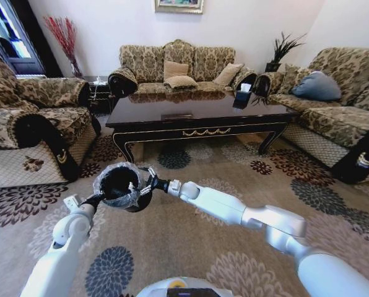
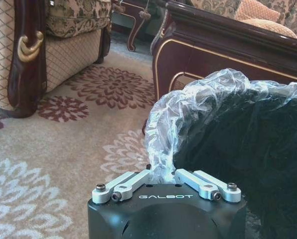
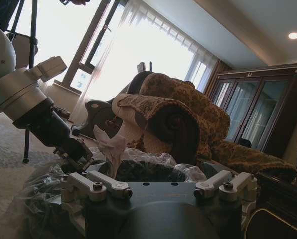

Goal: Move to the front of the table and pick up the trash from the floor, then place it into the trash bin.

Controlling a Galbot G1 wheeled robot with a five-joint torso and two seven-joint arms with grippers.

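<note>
Left end effector (image 2: 163, 174) pinches the bin's (image 1: 119, 185) floppy, slippery liner; right end effector (image 3: 161, 186) looks released. Grab the stiff rim.

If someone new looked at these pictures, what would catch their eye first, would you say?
Most striking is the trash bin held above the patterned carpet in front of the table, with a gripper at each side of its rim. The left gripper is shut on the bin's plastic liner; the right gripper is open at the opposite rim.

Black trash bin (image 1: 119, 185), floral beige carpet (image 1: 191, 241)
</note>
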